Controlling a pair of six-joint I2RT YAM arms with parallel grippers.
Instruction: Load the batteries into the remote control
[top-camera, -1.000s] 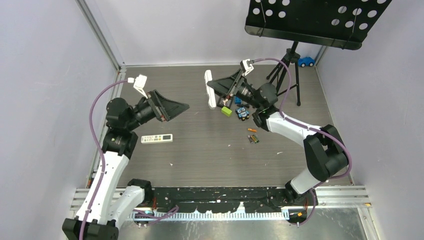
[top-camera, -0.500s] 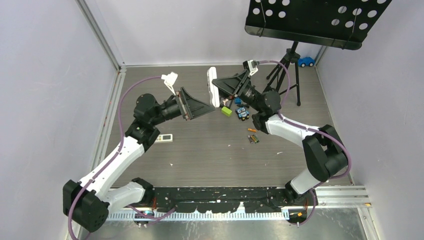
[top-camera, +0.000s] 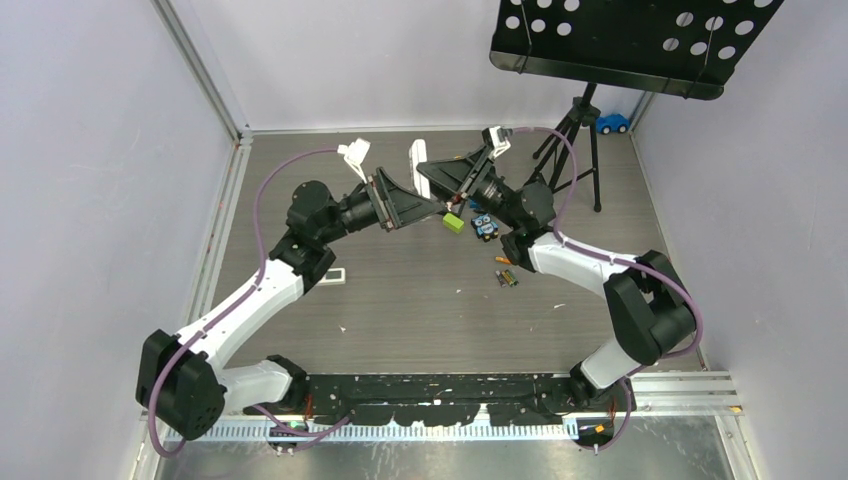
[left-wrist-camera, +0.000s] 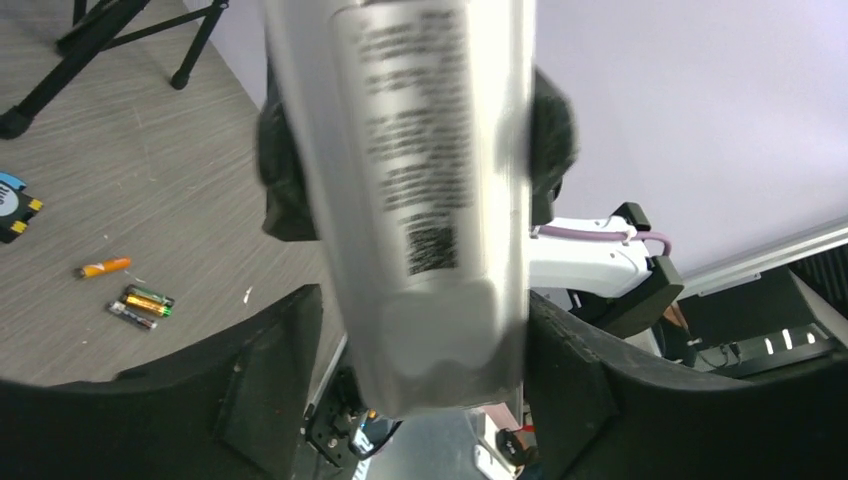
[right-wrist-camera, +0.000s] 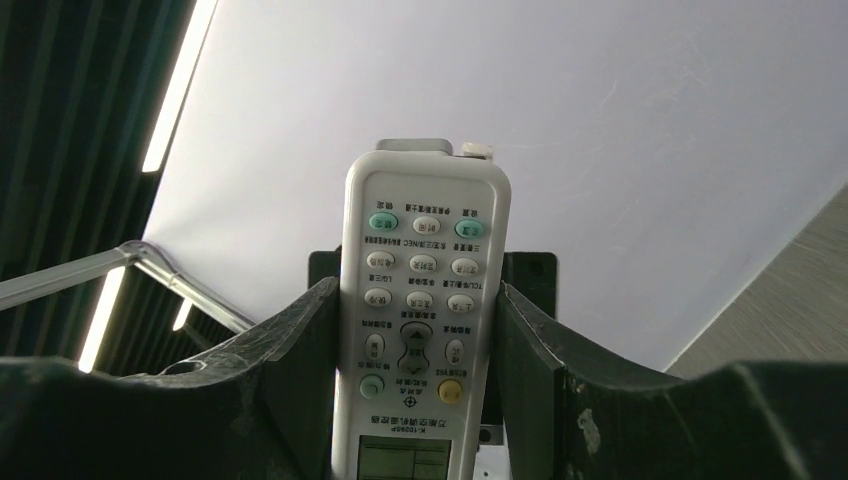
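**Asker:** Where is the remote control (top-camera: 417, 158) at this moment?

**Me:** Off the table (top-camera: 400, 310), up in the air over its far middle. My right gripper (top-camera: 428, 176) is clamped on it. In my right wrist view the button face looks straight at the camera, with the pale display at the end nearest my wrist. My two fingers sit flush against its long edges.

**Asker:** And your left gripper (top-camera: 436, 207)?

**Me:** It meets the remote from the opposite side. In my left wrist view the plain white back fills the middle, with its printed label and barcode turned toward me. The end nearest my wrist sits between my jaws, one finger on each side. One finger looks to be against the edge, and the other shows a thin sliver of gap. That part of the picture is blurred, so I cannot tell whether that hand is pressing on the remote or only bracketing it.

**Asker:** What about the batteries (top-camera: 507, 278)?

**Me:** They are down on the table, well apart from both grippers and on the near side of my right forearm. Two dark ones lie side by side, touching. The mostly orange one (top-camera: 503, 260) lies just beside them, toward the far edge. A green block (top-camera: 454, 223) rests on the table below the raised remote.
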